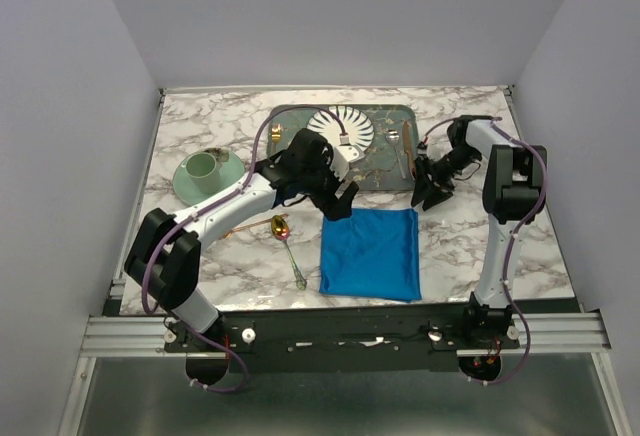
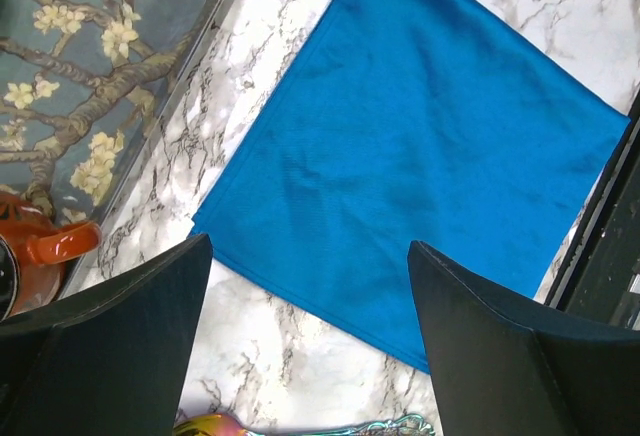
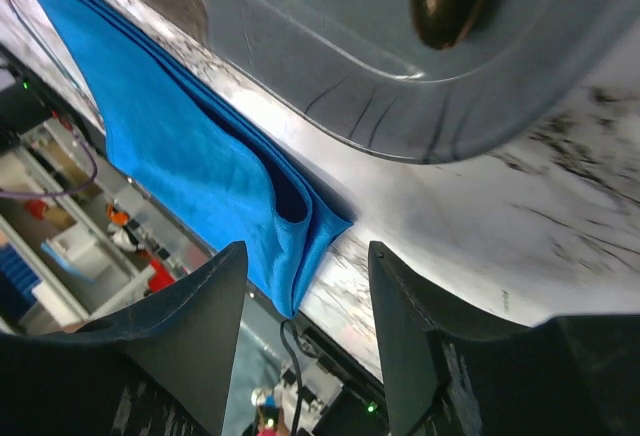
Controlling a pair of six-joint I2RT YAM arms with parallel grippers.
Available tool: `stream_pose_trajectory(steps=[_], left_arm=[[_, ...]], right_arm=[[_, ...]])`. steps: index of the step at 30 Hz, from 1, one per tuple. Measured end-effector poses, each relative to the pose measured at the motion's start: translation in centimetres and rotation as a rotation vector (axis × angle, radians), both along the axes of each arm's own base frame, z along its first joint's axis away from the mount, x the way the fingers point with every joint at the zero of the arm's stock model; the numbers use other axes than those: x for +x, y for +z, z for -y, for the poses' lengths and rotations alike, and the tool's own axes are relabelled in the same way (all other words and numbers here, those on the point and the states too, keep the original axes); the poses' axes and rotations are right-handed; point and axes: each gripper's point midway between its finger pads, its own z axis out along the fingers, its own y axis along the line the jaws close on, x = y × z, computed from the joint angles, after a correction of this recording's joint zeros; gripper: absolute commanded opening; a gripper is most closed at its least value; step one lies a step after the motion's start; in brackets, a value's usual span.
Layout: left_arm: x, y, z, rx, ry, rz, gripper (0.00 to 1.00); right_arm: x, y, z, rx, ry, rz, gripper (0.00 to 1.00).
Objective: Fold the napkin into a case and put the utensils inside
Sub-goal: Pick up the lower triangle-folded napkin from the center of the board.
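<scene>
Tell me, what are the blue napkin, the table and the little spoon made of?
The blue napkin looks like woven cloth: matte, finely ribbed, softly creased. The table looks like white marble with grey veins, though it may only be a printed surface. The little spoon seems metal: its bowl shines gold with rainbow tints.

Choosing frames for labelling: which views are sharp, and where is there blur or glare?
Top external: evenly lit, sharp, napkin clear. Left wrist: napkin weave crisp, marble table bright. Right wrist: tilted view, tray and marble smeared, napkin corner sharper.
</scene>
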Motion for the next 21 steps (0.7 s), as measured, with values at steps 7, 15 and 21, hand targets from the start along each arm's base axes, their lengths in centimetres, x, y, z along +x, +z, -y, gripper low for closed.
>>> stream_pose_trajectory(steps=[7,15,21], left_arm=[[-0.3,-1.8,-1.5,0.026,0.021,-0.06,0.76],[-1.4,-6.2,-2.3,0.111,-0.021,-0.179,0.48],[-2.0,-10.3,-2.8,0.199,-0.04,-0.282,0.41]], right_arm=[[-2.3,-0.9,-1.1,0.013,0.052,-0.066,0.55],[-3.3,-1.3,-2.0,0.015,0.087,-0.085,0.26],[-3.8,-1.8,-2.1,0.011,0.075,-0.107,0.08]])
